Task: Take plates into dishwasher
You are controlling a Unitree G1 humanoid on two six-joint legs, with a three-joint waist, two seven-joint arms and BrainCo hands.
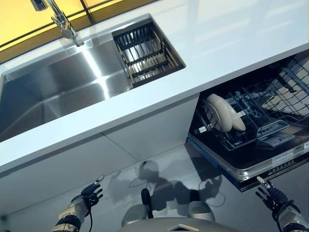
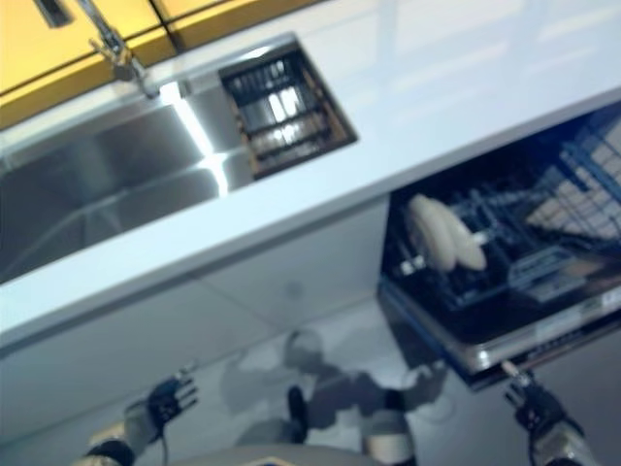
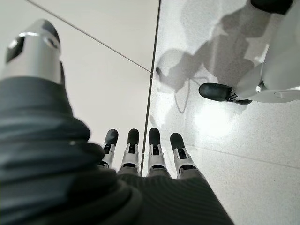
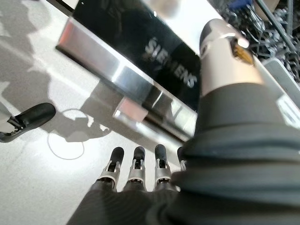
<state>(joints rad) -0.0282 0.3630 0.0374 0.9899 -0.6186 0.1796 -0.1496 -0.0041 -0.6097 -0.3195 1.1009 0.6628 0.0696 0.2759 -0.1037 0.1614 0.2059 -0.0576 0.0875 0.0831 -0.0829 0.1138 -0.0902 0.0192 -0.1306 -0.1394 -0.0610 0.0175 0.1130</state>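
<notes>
Two or three cream plates (image 1: 223, 113) stand on edge in the lower rack (image 1: 270, 113) of the open dishwasher at the right. They also show in the right eye view (image 2: 441, 235). My left hand (image 1: 89, 194) hangs low at the lower left, open and empty, its fingers (image 3: 132, 149) straight over the floor. My right hand (image 1: 271, 194) hangs low at the lower right, just below the front edge of the dishwasher door (image 1: 263, 164), open and empty; its fingers (image 4: 137, 164) are straight and the door edge (image 4: 126, 79) shows past them.
A white counter (image 1: 231, 43) runs across, with a steel sink (image 1: 58, 87), a faucet (image 1: 63, 21) and a dark drying rack (image 1: 145, 50) set in the sink's right side. White cabinet fronts (image 1: 145, 130) stand below the counter. A grey tiled floor (image 3: 225, 140) lies below.
</notes>
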